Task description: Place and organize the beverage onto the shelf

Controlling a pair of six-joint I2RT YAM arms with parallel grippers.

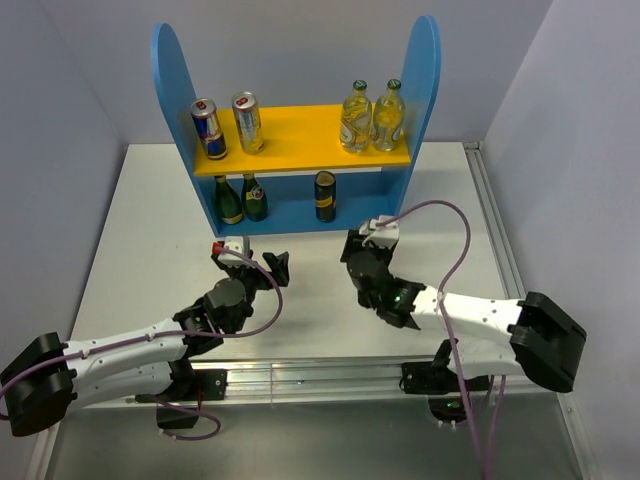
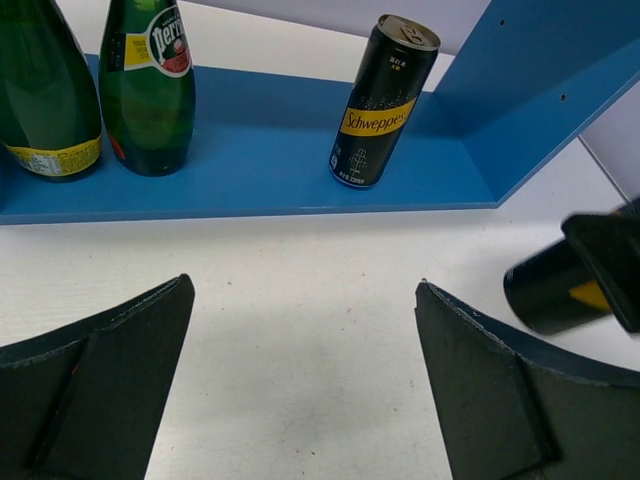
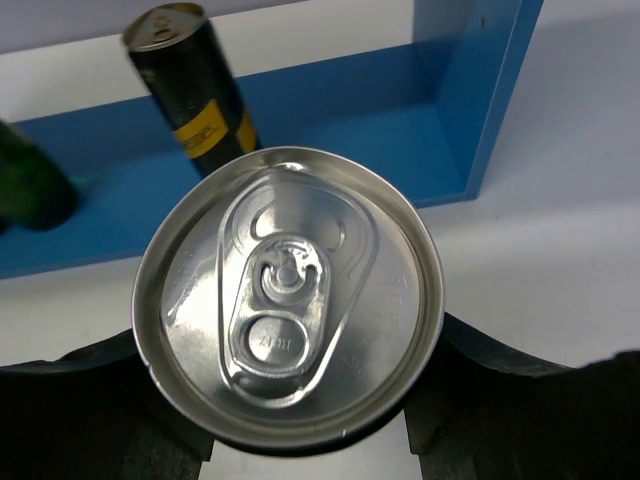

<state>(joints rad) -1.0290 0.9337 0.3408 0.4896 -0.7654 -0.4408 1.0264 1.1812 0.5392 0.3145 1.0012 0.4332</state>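
Left arm (image 1: pixel 130 352), white links with black joints, is stretched low from the bottom-left base toward centre. Its black two-finger tool (image 1: pixel 252 258) is spread wide, with nothing between the fingers (image 2: pixel 95 385). Right arm (image 1: pixel 478 315), same build, reaches in low from the right base, forearm angled toward centre, with a purple cable looping over the wrist. Right tool (image 1: pixel 360 250) is clamped on a black-and-gold can with a silver pull-tab top (image 3: pixel 288 300), one finger (image 3: pixel 90 410) on each side, and the can's top faces the wrist camera.

Upright on shelf (image 1: pixel 172 70) yellow board: blue cans (image 1: pixel 209 130), clear bottles (image 1: pixel 356 118); black can (image 1: pixel 324 195) lower level; second can (image 3: pixel 288 295) in right pincer (image 1: pixel 360 252).
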